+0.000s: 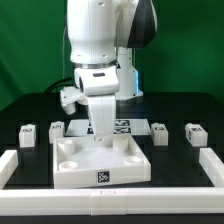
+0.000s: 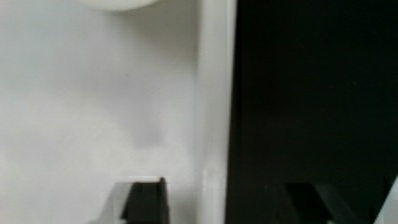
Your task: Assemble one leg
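Note:
Four small white legs stand in a row on the black table: two at the exterior view's left (image 1: 27, 134) (image 1: 57, 129) and two at its right (image 1: 159, 131) (image 1: 195, 133). The large white square tray-like part (image 1: 128, 158) lies in the middle. My gripper (image 1: 103, 128) points down over its far edge and holds no leg. In the wrist view my gripper (image 2: 231, 205) is open. One fingertip (image 2: 146, 200) is over the white part (image 2: 89, 110) and the other is over the black table, astride the part's edge. A round socket (image 2: 118, 6) shows on the part.
The marker board (image 1: 124, 126) lies just behind the tray-like part, partly hidden by the arm. A low white wall (image 1: 110, 198) runs along the front and up both sides of the table.

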Available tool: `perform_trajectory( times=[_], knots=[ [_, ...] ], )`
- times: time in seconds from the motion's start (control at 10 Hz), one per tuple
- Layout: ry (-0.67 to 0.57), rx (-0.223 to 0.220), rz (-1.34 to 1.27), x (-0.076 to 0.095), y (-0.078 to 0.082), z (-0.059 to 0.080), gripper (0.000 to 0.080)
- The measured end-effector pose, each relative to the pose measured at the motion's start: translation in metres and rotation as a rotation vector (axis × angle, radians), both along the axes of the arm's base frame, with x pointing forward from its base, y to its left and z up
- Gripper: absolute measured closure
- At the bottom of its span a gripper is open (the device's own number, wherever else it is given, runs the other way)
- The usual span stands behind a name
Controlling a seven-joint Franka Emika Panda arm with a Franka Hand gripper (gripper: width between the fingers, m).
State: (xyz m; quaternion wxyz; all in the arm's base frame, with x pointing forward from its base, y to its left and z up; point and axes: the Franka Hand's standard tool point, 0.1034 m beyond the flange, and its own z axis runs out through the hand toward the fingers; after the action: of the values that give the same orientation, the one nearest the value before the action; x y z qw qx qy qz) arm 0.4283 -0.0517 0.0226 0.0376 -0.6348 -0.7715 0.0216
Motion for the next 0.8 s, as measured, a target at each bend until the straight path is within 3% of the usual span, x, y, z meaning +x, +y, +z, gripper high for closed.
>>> perform_trajectory(
  times=[0.1, 0.2, 0.8],
  knots=[
    [0.0, 0.0, 0.0, 0.0, -0.0001, -0.0001, 0.0596],
    [0.0, 0.0, -0.001, -0.0001, -0.0005, -0.0001, 0.0745],
    [0.0, 0.0, -0.002, -0.0001, -0.0007, -0.0001, 0.0744]
  ],
)
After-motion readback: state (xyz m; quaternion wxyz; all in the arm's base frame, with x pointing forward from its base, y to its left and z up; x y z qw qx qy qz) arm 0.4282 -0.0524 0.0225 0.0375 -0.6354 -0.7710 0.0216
